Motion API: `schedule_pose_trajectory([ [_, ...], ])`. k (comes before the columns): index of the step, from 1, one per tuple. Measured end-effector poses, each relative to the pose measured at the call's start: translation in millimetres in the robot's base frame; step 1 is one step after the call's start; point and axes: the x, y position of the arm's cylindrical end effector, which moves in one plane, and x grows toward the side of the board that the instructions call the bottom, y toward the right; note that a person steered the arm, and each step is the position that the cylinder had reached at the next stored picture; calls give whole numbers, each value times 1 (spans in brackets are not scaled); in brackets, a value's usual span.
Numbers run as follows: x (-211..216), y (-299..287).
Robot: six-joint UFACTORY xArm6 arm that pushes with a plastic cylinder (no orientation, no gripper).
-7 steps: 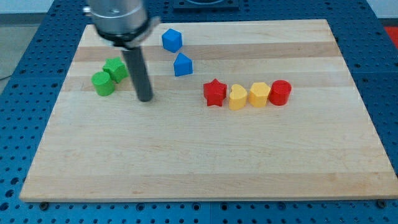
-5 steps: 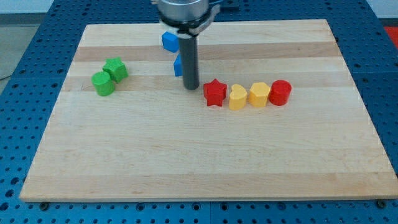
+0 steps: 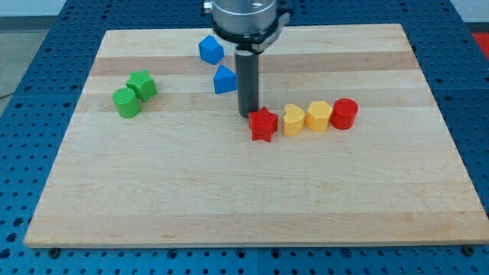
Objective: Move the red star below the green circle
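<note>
Tip (image 3: 249, 114) touches red star (image 3: 263, 124) from the top-left, mid-board | no pincer, just a rod | green circle (image 3: 127, 103) near left edge | risk: push sends star down-right, away from goal

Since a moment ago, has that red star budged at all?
Yes. The red star has slid slightly toward the view's bottom, now sitting lower than the yellow heart block it lined up with. My tip is at its upper left edge.
</note>
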Motion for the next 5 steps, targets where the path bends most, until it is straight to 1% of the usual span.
schedule_pose_trajectory([
  [1, -1, 32],
  [2, 11, 52],
  [3, 42, 41],
  [4, 62, 4],
  [5, 62, -9],
])
